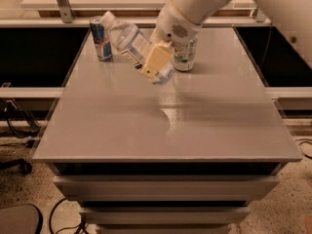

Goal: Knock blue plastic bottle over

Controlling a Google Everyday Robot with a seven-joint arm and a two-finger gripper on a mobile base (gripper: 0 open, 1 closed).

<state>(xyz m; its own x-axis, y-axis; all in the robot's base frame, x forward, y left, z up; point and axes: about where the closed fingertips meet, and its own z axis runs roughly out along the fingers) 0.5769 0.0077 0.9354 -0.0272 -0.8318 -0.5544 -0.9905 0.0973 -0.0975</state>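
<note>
Pincer (153,65) against steeply tilted blue plastic bottle (131,42), rear of table (195,126), grip unclear

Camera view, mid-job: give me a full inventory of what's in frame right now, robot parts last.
blue plastic bottle: one, clear bluish with a white cap, rear centre of the table, tilted steeply with its cap toward the slim can, not lying flat.
slim can: one, blue and silver, upright at rear left of the table.
soda can: one, green and white, upright at rear centre, partly behind the arm.
table: one, grey, fills mid-frame.
cables: several, black, on the floor at left.
arm: one, white, reaching in from upper right.
gripper: one, cream, against the bottle's lower half.
</note>
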